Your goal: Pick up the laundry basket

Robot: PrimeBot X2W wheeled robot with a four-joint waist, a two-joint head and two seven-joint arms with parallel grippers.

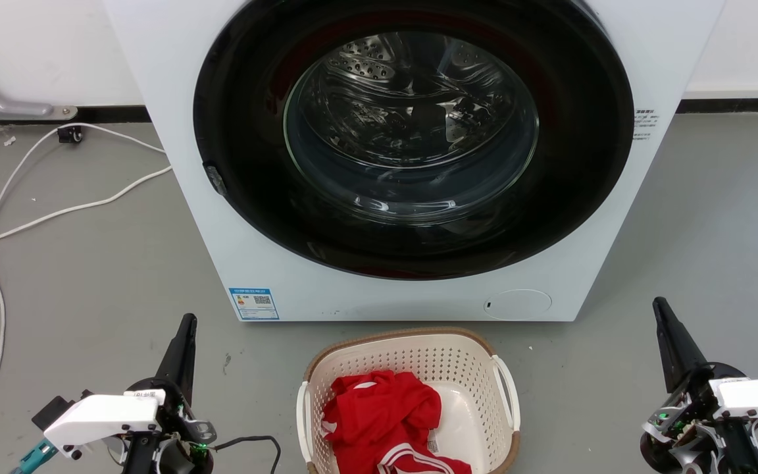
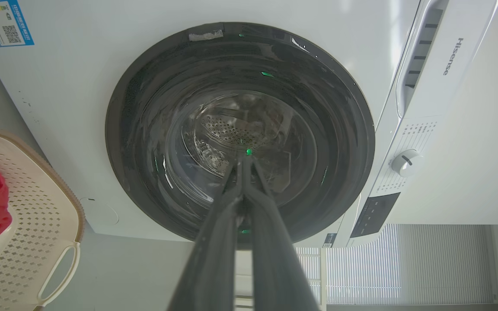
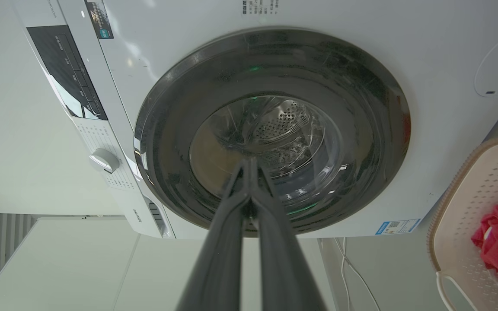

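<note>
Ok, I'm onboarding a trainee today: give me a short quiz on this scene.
1. True or false: the laundry basket is empty.
2. The basket stands: A) in front of the washing machine, B) on top of it, C) inside it.
3. Fill in: the left gripper and right gripper are both ___.
Key: 1 false, a red garment lies in it; 2 A; 3 shut.
</note>
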